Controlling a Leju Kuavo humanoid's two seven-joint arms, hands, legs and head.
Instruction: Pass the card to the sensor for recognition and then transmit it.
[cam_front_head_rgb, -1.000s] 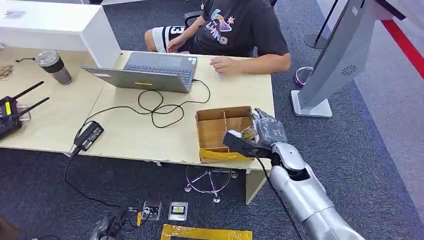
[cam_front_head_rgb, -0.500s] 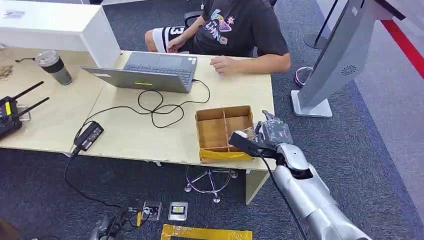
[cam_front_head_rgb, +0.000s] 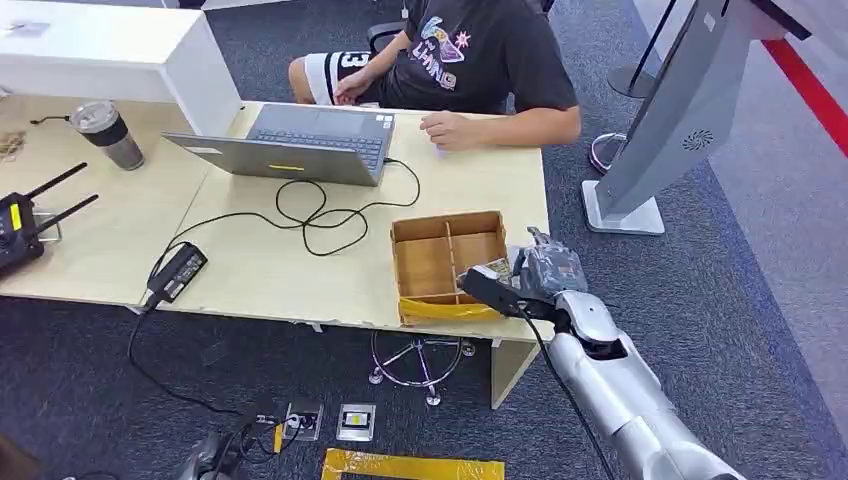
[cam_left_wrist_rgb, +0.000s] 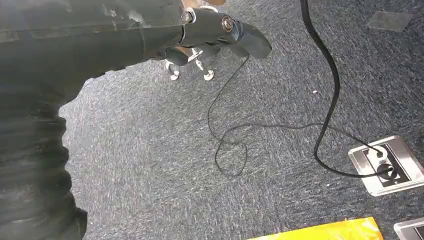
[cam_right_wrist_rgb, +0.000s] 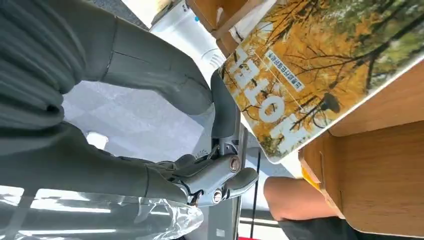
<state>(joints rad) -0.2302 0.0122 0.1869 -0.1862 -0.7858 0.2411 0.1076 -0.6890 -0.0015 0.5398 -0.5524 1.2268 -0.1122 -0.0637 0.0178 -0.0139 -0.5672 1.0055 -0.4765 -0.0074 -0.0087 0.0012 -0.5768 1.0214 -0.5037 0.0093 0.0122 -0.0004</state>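
A grey carpet floor (cam_front_head_rgb: 740, 300) runs under a pale wooden desk (cam_front_head_rgb: 260, 260). Nearest to us, the right hand (cam_front_head_rgb: 540, 272) sits at the near right corner of the desk, just beside a wooden box (cam_front_head_rgb: 440, 262) with small sections. Its thumb and fingers are closed beside a card. The card shows yellow autumn trees and the word HOTEL. It sits over the right side of the box, and its long side seems to run across the box edge, tilted, with one short end free beside the fingers and the other end pointing out over the box.

The left hand (cam_left_wrist_rgb: 150, 35) hangs low over the floor, open and empty.

Farther off are a laptop (cam_front_head_rgb: 300, 145), a cup (cam_front_head_rgb: 108, 133) on the far left and a person (cam_front_head_rgb: 470, 60) sitting behind the desk. A tall grey stand (cam_front_head_rgb: 680, 120) is on the far right.

I think the step is taking the card out of the box. Pinch the card firmly, lift straight up past the box wall, and keep the card flat so a sensor can read it.
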